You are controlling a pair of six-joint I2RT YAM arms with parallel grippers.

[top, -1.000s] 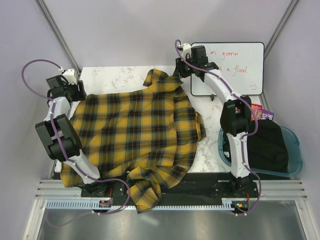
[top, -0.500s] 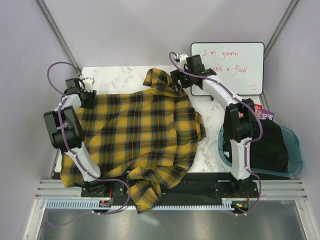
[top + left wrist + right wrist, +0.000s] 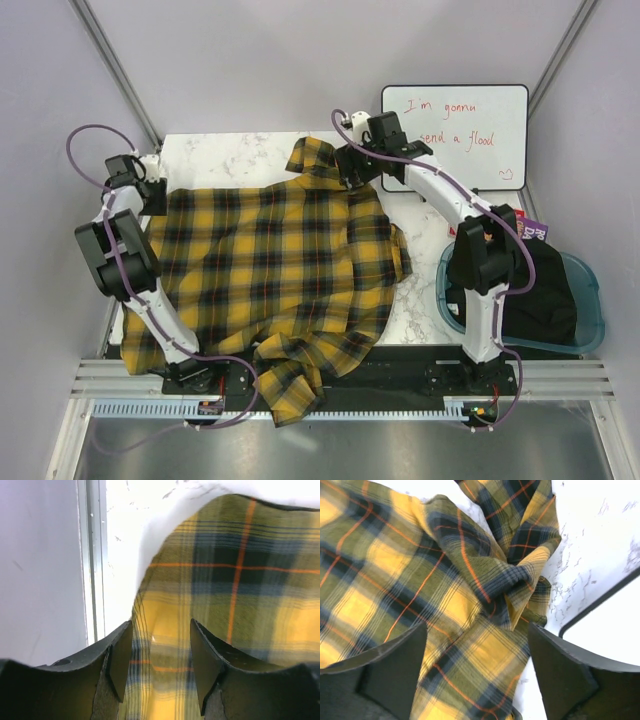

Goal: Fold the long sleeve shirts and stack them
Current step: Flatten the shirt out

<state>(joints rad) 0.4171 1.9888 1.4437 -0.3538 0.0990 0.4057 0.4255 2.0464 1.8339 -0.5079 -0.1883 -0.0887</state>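
The marble table (image 3: 230, 150) is nearly covered by the one plaid shirt (image 3: 280, 260), spread flat with its collar end toward the far right corner, so we judge we are at the smoothing-out step, before any fold. Our right gripper (image 3: 476, 630) hangs over a rumpled knot of cloth (image 3: 520, 580) by the collar, jaws wide and holding nothing. Our left gripper (image 3: 160, 630) sits at the far left corner with its jaws partly apart above the hem, gripping nothing that we can see. Next we would pinch both far corners and draw them taut, then fold. The whiteboard (image 3: 470, 135) lies close behind the right arm, and the blue bin (image 3: 590, 300) of dark clothing (image 3: 540, 290) stands to its right. One sleeve (image 3: 285, 385) trails over the near edge onto the arm bases; we think it could snag.
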